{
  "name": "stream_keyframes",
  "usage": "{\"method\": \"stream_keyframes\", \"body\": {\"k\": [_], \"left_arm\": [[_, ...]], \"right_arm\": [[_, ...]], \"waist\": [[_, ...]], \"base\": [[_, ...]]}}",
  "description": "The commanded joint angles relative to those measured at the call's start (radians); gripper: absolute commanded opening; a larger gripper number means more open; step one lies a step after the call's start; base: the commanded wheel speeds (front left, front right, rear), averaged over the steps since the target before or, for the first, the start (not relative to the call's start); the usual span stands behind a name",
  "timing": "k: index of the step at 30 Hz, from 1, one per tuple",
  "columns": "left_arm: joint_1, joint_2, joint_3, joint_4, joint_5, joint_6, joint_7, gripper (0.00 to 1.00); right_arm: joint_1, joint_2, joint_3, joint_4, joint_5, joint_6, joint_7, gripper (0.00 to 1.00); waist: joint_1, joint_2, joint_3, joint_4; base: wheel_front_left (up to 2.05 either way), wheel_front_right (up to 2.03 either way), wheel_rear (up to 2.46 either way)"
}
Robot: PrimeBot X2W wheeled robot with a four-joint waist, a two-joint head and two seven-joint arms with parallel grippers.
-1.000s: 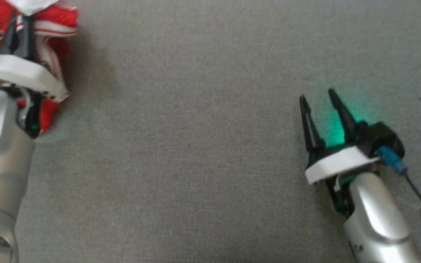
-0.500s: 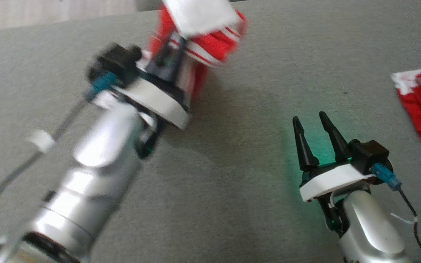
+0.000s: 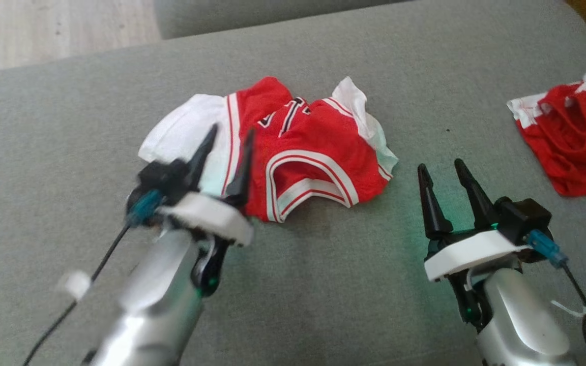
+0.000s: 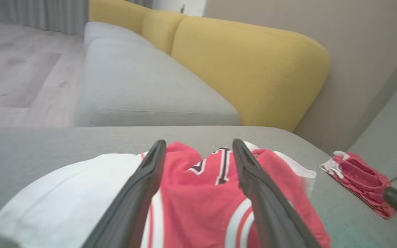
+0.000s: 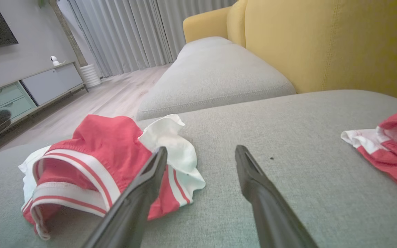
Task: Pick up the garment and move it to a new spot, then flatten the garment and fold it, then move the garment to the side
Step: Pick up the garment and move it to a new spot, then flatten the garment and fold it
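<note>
Two sets of fingers spread, nothing held: left gripper over white left part of crumpled red-and-white jersey, right gripper just beside its right hem. Jersey mid grey sofa seat; second red garment well apart, far right.

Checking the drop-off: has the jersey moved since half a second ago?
Yes. Measured against the red cloth at right, the jersey came nearer the robot; it lies on the grey cushion, out of the open left claw.
</note>
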Motion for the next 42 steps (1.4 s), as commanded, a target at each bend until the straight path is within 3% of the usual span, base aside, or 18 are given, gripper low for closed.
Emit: {"method": "stream_keyframes", "body": {"k": [1, 8, 14, 19, 28, 42], "left_arm": [[0.013, 0.020, 0.070, -0.046, 0.025, 0.014, -0.009, 1.00], [0.272, 0.033, 0.338, -0.185, 0.201, 0.077, -0.009, 1.00], [0.465, 0.013, 0.503, -0.295, 0.300, 0.038, -0.009, 1.00], [0.584, -0.003, 0.564, -0.327, 0.358, 0.009, -0.009, 1.00], [0.616, -0.009, 0.497, -0.320, 0.314, -0.011, -0.009, 1.00], [0.530, -0.010, 0.390, -0.322, 0.248, 0.002, -0.009, 1.00]], "right_arm": [[0.003, 0.010, 0.015, -0.025, -0.004, 0.007, -0.003, 1.00], [0.040, 0.010, -0.017, -0.011, -0.010, 0.007, -0.003, 1.00], [0.086, 0.010, -0.045, 0.003, -0.028, 0.007, -0.003, 1.00], [0.117, 0.010, -0.063, 0.017, -0.036, 0.007, -0.003, 1.00], [0.100, 0.010, -0.065, 0.052, -0.054, 0.007, -0.003, 1.00], [-0.160, 0.010, -0.140, 0.248, -0.183, 0.007, -0.003, 1.00]], "waist": [[0.0000, 0.0000, -0.018, 0.017], [0.0000, 0.0000, -0.087, 0.073], [0.0000, 0.0000, -0.136, 0.114], [0.0000, 0.0000, -0.159, 0.130], [0.0000, 0.0000, -0.158, 0.155], [0.0000, 0.0000, -0.034, 0.241]], "base": [[0.00, 0.00, 0.00], [0.00, 0.00, 0.00], [0.00, 0.00, 0.00], [0.00, 0.00, 0.00], [0.00, 0.00, 0.00], [0.00, 0.00, 0.00]]}}
